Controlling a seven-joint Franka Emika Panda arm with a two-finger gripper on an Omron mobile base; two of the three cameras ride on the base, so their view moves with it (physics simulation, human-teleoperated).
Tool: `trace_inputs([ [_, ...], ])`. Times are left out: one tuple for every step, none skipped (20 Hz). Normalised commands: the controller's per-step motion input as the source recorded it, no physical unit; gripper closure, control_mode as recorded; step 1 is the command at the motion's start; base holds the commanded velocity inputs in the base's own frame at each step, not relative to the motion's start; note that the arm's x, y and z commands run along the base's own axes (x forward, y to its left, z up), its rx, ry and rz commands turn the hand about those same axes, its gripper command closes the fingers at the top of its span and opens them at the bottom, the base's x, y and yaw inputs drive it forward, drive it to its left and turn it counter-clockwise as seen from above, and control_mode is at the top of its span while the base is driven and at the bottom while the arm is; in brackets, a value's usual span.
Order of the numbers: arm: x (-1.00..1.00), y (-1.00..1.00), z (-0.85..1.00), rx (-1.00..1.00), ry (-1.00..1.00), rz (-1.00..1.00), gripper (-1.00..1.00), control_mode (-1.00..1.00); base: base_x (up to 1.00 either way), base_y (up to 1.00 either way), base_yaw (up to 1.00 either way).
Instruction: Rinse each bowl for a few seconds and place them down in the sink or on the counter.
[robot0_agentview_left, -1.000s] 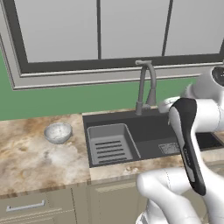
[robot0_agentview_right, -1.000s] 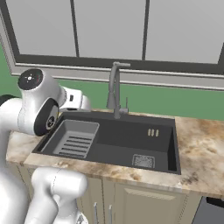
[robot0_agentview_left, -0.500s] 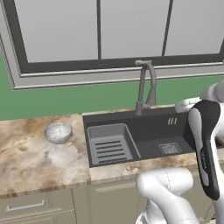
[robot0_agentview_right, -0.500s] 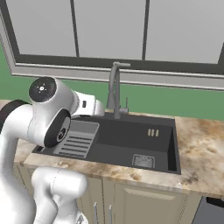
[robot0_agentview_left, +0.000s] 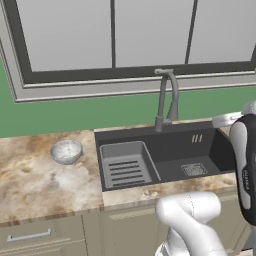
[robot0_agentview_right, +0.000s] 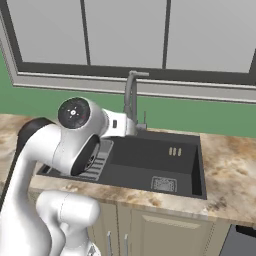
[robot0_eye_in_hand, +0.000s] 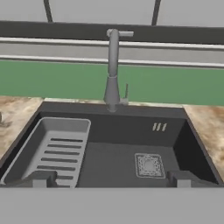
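Left base view: the speckled bowl (robot0_agentview_left: 66, 151) sits on the counter (robot0_agentview_left: 45, 185), near the sink's (robot0_agentview_left: 165, 150) left edge. Hand view: my gripper (robot0_eye_in_hand: 109, 178) hangs spread wide, empty, facing the faucet (robot0_eye_in_hand: 113, 65) (wrong way); I should swing left first

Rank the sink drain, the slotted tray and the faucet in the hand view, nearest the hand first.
From the hand:
1. Drain, just ahead, slightly right; the slotted tray on the left is too close to call.
2. Faucet, farthest, at the back rim.
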Motion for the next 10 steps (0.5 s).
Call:
trace_inputs([
  [0.12, -0.25, -0.10, 0.02, -0.15, 0.11, -1.00, -1.00, 0.00, 0.00, 0.00],
  [0.15, -0.25, -0.10, 0.01, -0.15, 0.11, -1.00, -1.00, 0.00, 0.00, 0.00],
  [0.16, -0.25, -0.11, 0.01, -0.17, 0.11, -1.00, -1.00, 0.00, 0.00, 0.00],
  [0.17, -0.24, -0.13, 0.00, -0.17, 0.11, -1.00, -1.00, 0.00, 0.00, 0.00],
  [0.18, -0.24, -0.16, 0.00, -0.17, 0.11, -1.00, -1.00, 0.00, 0.00, 0.00],
  [0.24, -0.20, -0.16, 0.00, -0.16, 0.11, -1.00, -1.00, 0.00, 0.00, 0.00],
  [0.28, -0.17, -0.19, 0.00, -0.16, 0.12, -1.00, -1.00, 0.00, 0.00, 0.00],
  [0.30, -0.17, -0.20, 0.00, -0.15, 0.13, -1.00, -1.00, 0.00, 0.00, 0.00],
  [0.39, -0.07, -0.22, 0.00, -0.15, 0.12, -1.00, -1.00, 0.00, 0.00, 0.00],
  [0.39, -0.02, -0.21, 0.00, -0.15, 0.10, -1.00, -1.00, 0.00, 0.00, 0.00],
])
